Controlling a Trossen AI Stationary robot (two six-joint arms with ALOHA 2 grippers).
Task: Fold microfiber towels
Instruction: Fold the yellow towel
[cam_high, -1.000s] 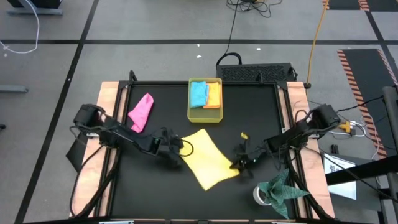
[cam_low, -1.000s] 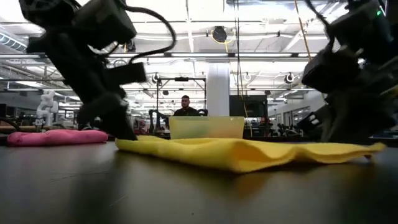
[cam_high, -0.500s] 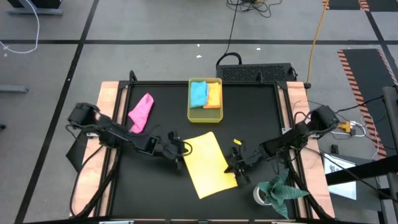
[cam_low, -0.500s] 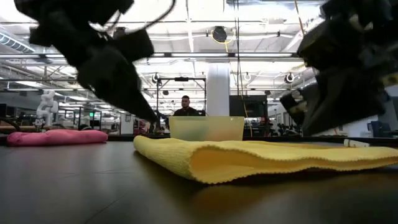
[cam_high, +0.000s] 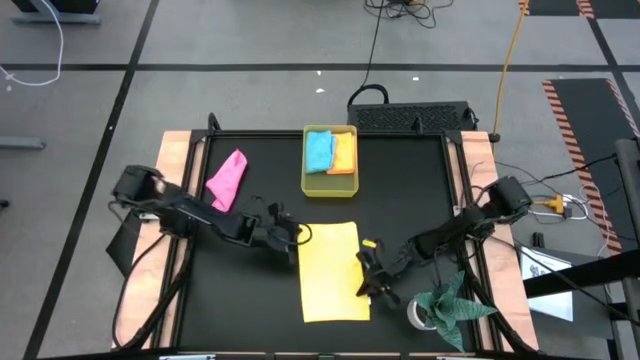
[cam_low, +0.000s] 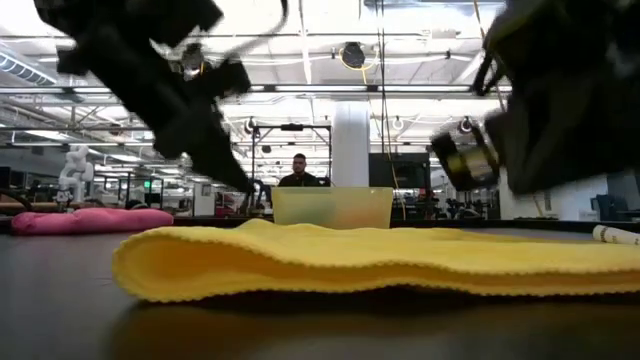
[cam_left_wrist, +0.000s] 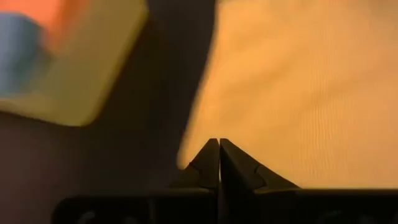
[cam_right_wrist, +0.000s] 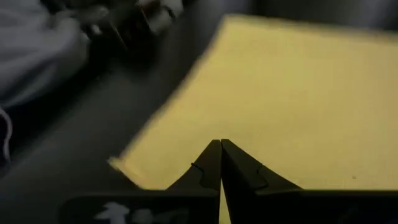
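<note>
We see the yellow towel (cam_high: 333, 270) flat in the middle of the table (cam_high: 250, 310). Our left claw (cam_high: 296, 238) and right claw (cam_high: 366, 285) sit pinched shut at its edges, holding nothing, probably to smooth it.

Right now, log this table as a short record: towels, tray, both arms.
yellow towel: flat on the mat, table centre, long rectangle
pink towel: bunched, far left of the mat
blue towel: in the tray, left side
orange towel: in the tray, right side
tray: far centre of the table
left gripper: jaws shut, at the yellow towel's far left corner
right gripper: jaws shut, at the yellow towel's right edge
green potted plant: near right corner
</note>
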